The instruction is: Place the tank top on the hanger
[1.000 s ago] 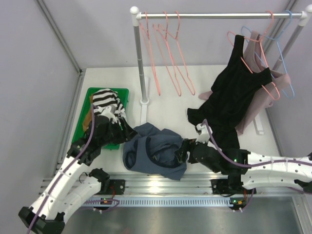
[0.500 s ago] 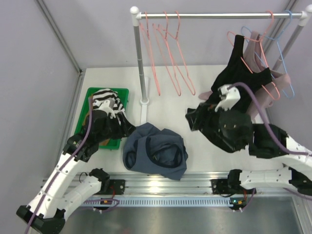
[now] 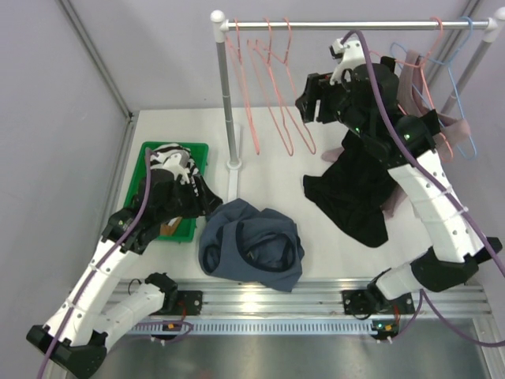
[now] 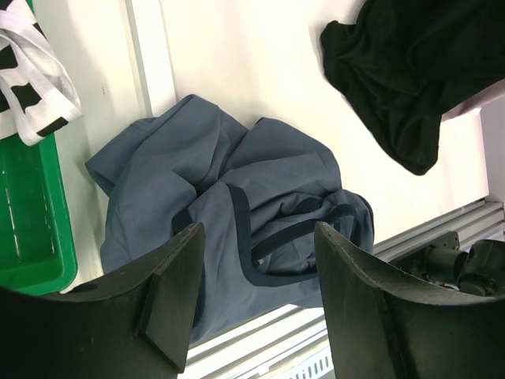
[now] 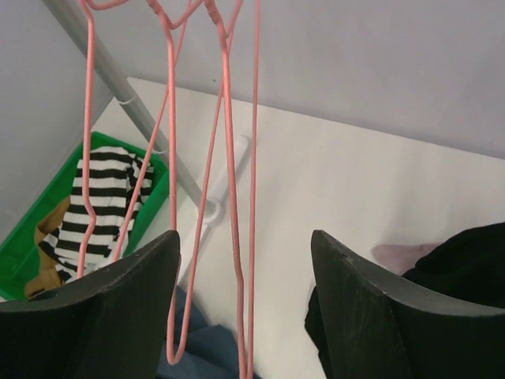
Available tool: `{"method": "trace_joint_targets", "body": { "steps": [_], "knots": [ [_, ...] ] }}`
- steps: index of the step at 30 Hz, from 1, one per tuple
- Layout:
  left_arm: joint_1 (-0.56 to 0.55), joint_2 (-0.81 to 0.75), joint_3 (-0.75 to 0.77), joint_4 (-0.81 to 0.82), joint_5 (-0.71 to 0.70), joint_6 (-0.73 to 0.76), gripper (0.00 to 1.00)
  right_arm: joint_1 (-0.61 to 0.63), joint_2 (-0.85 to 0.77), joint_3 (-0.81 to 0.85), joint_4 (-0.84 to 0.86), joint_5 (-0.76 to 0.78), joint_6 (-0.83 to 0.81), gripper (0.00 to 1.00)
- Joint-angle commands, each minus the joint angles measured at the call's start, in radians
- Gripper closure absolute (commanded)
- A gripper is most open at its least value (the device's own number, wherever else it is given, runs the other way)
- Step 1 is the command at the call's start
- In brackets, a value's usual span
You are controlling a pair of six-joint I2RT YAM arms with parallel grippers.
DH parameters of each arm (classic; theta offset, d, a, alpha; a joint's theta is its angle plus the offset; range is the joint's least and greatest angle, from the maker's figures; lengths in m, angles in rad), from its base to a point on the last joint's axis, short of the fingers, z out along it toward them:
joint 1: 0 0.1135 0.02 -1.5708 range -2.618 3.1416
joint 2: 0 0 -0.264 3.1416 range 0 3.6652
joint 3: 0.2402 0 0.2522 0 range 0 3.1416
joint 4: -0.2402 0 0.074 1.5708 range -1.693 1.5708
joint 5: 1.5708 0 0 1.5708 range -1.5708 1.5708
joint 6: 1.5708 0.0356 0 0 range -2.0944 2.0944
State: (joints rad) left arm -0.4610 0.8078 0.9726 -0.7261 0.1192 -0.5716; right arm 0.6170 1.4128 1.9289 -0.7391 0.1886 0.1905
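Nearest, along the front of the worktop [image 3: 276,170], runs an aluminium rail [image 3: 316,290] with both arm bases bolted to it. The slate-blue tank top [image 3: 252,249] lies crumpled just behind it, its near hem lapping onto the rail. It is so bunched that only loops of darker binding show [image 4: 237,229]; straps and neckline cannot be told apart.

The left claw [image 3: 207,207] hangs well above the tank top's left edge with its fingers [image 4: 170,300] spread wide and nothing between them. Its arm crosses the green bin [image 3: 154,154] and hides much of the striped garment [image 3: 175,162] inside. Something tan [image 5: 47,260] lies under the stripes, too covered to name.

To the right, the hem of a black tank top [image 3: 355,189] pools on the worktop, with bare surface between it and the slate-blue one. More bare surface lies around the foot of the rack post [image 3: 225,103].

Farther back and high up, the right claw [image 3: 310,95] is raised beside three empty salmon-pink wire hangers [image 3: 272,103] hooked on the rack rail [image 3: 355,25]. Its jaws are open; in the wrist view the wires [image 5: 255,158] hang in the gap between the fingers [image 5: 118,316], and whether any finger touches a wire cannot be told. The right arm hides the top of the black tank top and the hanger it hangs from. Behind, a mauve top [image 3: 406,185] and a light-blue hanger [image 3: 465,118] are partly covered, close to the right wall.
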Motion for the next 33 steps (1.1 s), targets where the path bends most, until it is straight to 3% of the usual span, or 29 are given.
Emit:
{"method": "trace_joint_targets", "body": {
  "steps": [1, 15, 33],
  "knots": [
    [-0.004, 0.002, 0.051, 0.008, 0.017, 0.024, 0.37, -0.028, 0.064, 0.110, 0.030, -0.095, -0.082, 0.33],
    [-0.004, -0.005, 0.032, 0.008, 0.020, 0.021, 0.37, -0.033, 0.248, 0.212, 0.020, -0.084, -0.125, 0.44],
    [-0.004, -0.007, 0.009, 0.017, 0.017, 0.021, 0.37, -0.031, 0.261, 0.212, 0.001, -0.060, -0.134, 0.62]
  ]
}}
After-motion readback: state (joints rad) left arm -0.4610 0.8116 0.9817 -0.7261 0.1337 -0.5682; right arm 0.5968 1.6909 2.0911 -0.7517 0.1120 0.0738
